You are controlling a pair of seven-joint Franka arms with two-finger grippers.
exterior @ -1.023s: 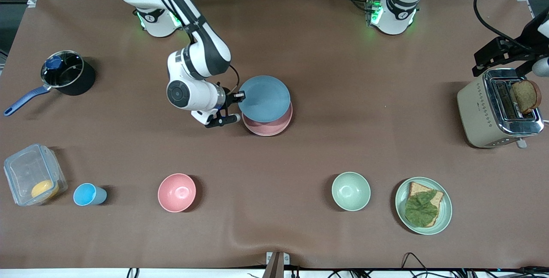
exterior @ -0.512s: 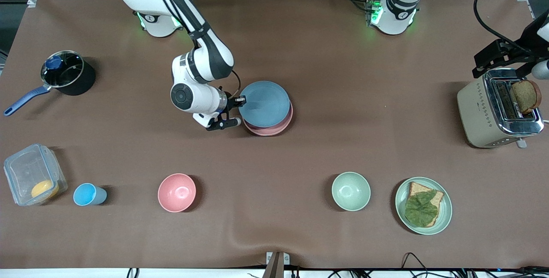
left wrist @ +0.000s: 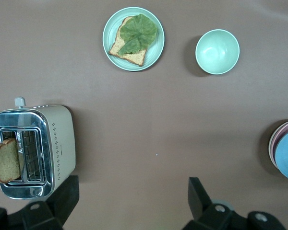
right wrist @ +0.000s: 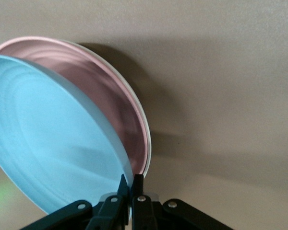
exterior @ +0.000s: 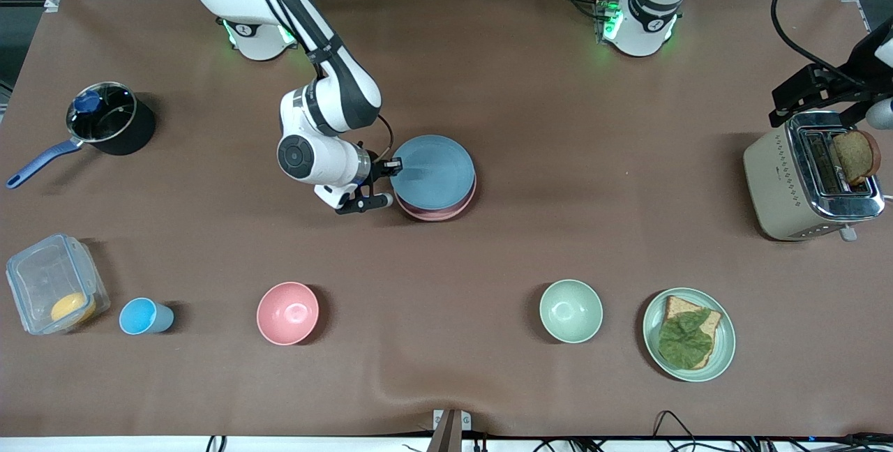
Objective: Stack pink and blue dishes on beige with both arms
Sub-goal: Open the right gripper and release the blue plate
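Note:
My right gripper [exterior: 392, 168] is shut on the rim of the light blue plate [exterior: 432, 173], at the edge toward the right arm's end of the table. In the right wrist view the fingertips [right wrist: 131, 184] pinch that rim and the blue plate [right wrist: 53, 139] sits tilted over the pink plate [right wrist: 120, 105]. Only a crescent of the pink plate [exterior: 438, 215] shows under the blue one in the front view. A thin pale rim [right wrist: 145, 129] edges the pink plate from below; the rest of the beige plate is hidden. My left gripper [left wrist: 132, 201] waits open above the table beside the toaster [exterior: 809, 176].
A slice of bread stands in the toaster [left wrist: 33, 151]. Nearer the front camera lie a green plate with bread and a leaf [exterior: 689, 334], a green bowl [exterior: 571, 310], a pink bowl [exterior: 287, 313], a blue cup [exterior: 143, 316] and a clear box [exterior: 52, 284]. A black saucepan [exterior: 108, 121] stands at the right arm's end.
The right gripper has carried the blue plate toward the front camera and lower. It now covers nearly all of the pink plate. The left arm has not moved.

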